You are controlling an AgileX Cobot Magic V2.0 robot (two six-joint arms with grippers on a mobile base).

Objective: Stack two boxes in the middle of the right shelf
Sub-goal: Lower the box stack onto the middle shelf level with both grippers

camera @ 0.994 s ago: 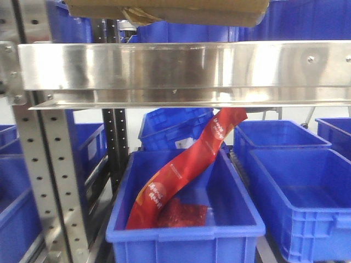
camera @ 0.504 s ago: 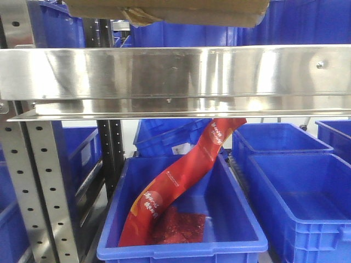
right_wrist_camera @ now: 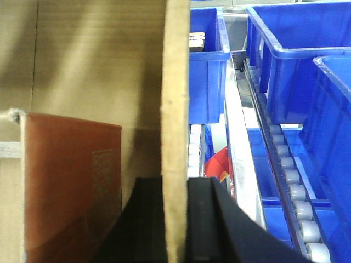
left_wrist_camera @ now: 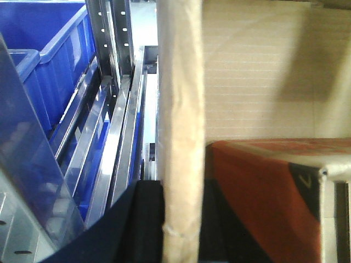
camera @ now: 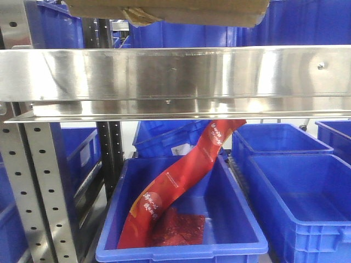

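Each end effector (left_wrist_camera: 181,219) (right_wrist_camera: 175,219) pinched a wall of the box (camera: 164,11); its underside could catch the shelf (camera: 175,71) rim.

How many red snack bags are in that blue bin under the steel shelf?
2: a long one leaning from the bin toward the shelf, and a flat one on its floor. More may be hidden.

A box (camera: 164,12) is seen at the frame's top, above the shelf (camera: 175,74); below centre, a bin (camera: 181,241) holds a packet (camera: 175,183).
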